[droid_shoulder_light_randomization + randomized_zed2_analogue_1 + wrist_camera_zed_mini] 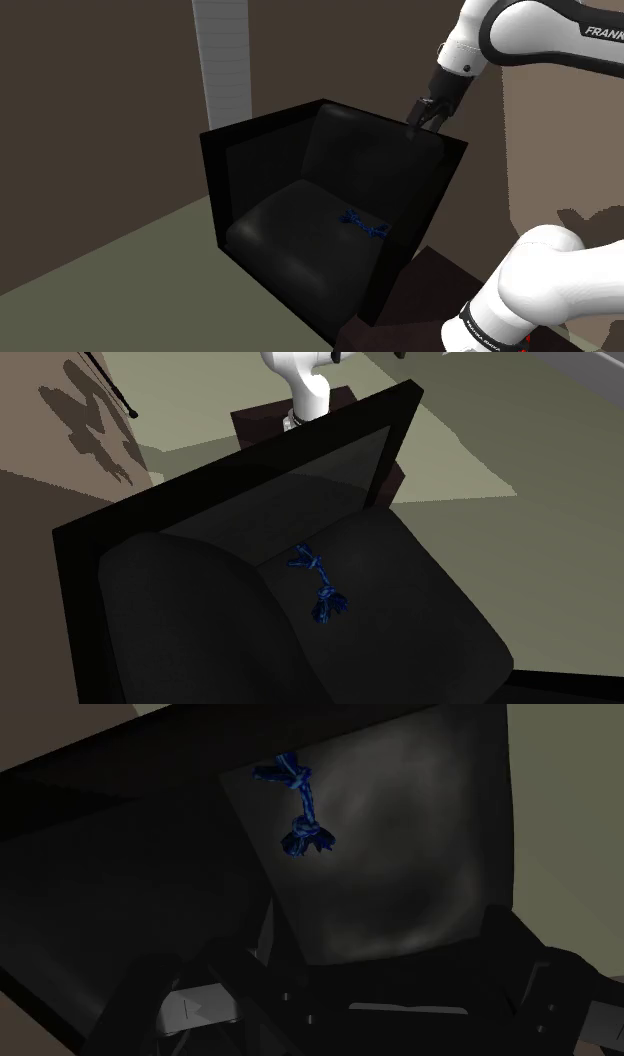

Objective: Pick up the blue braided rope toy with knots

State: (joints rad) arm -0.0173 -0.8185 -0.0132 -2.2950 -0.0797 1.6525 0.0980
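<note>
A blue braided rope toy (364,222) with a knot at each end lies on the seat of a black armchair (240,160), close to the armrest on the shoulder view's right. In the second exterior view the toy (318,588) rests where the seat cushion meets the armrest of the chair (230,482). My black gripper (426,117) hovers high above the chair's back corner, well above the toy and apart from it. In the wrist view the toy (300,809) lies far ahead on the seat (400,854); the gripper (360,939) is open, with nothing between its fingers.
The chair's tall backrest and armrests wall the seat in on three sides. A white column (225,60) stands behind the chair against brown walls. My dark stand (420,300) sits right beside the armrest. Olive floor (130,250) lies in front.
</note>
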